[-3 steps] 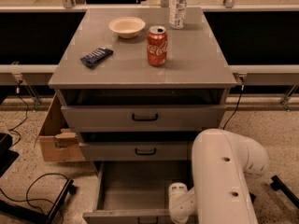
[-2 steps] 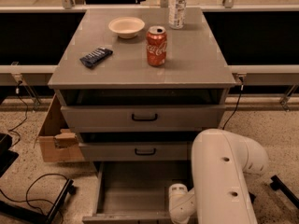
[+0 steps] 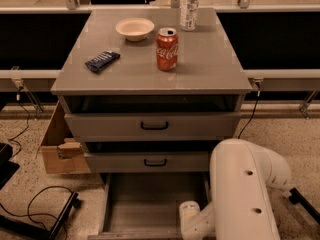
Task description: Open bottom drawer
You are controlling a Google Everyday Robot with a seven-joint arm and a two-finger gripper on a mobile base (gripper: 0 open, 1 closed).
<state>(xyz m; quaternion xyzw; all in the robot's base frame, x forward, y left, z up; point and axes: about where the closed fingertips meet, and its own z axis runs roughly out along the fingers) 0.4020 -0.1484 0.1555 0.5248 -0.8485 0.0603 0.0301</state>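
The bottom drawer (image 3: 145, 204) stands pulled out at the foot of the grey cabinet (image 3: 210, 69), its plain, flat grey tray open to view and its front edge at the lower border of the picture. Above it, the middle drawer (image 3: 115, 162) and top drawer (image 3: 100, 126) have smooth grey fronts with small black loop handles. The gripper (image 3: 192, 229) sits low at the right of the tray, at the end of a rounded, glossy white arm (image 3: 245, 189); it is shut, but whether it holds anything cannot be told.

On the smooth cabinet top stand a shallow cream bowl (image 3: 135, 28), a red cola can (image 3: 167, 49), a clear plastic bottle (image 3: 189, 1) and a flat dark blue packet (image 3: 102, 60). A brown cardboard box (image 3: 57, 151) sits on the speckled floor (image 3: 30, 184) to the left.

Compared with a second ago, the drawer is out a little further and the arm has shifted slightly; the tabletop things lie in the same places.
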